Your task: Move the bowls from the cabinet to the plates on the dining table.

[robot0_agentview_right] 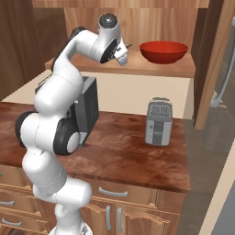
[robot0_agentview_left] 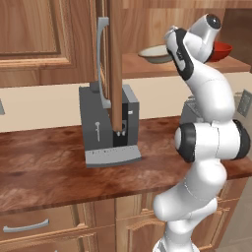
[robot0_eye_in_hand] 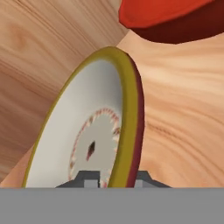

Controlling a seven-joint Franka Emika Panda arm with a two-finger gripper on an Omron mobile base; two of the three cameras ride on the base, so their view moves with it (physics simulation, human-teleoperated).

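Note:
The cabinet's wooden shelf holds both bowls. The cream bowl with its golden-brown rim sits on the left, and the glossy red bowl on the right. My gripper reaches onto the shelf at the cream bowl. In the hand view, the cream bowl shows its rim running between the two fingertips, and my gripper is shut on that rim. The red bowl lies just beyond it. The plates and the dining table are out of view.
The open cabinet door with its grey bar handle hangs left of the arm. On the wood-grain counter below stand a grey coffee machine and a toaster. A wooden side panel bounds the shelf on the right.

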